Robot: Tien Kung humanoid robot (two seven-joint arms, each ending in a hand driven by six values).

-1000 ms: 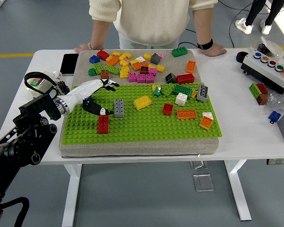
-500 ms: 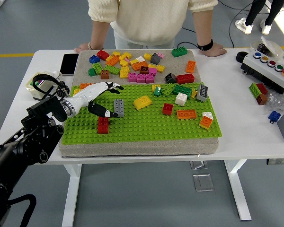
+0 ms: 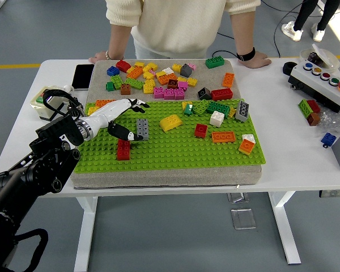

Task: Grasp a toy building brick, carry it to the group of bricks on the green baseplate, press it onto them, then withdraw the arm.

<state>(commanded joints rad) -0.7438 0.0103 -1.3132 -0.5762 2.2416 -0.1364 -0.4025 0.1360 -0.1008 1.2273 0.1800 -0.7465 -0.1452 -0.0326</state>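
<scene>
Grey brick stands on the green baseplate, beside a red brick. Left robot hand hovers over both, fingers spread, gripping nothing.

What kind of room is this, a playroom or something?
More likely a robotics lab or test hall. A black robot arm with a left hand works over toy bricks on a green baseplate, a button control box sits on the white table, and cables trail across the grey floor.

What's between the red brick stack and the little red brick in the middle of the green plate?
A grey brick and a yellow brick: the head view shows them on the green baseplate between the red stack and the small red brick.
</scene>
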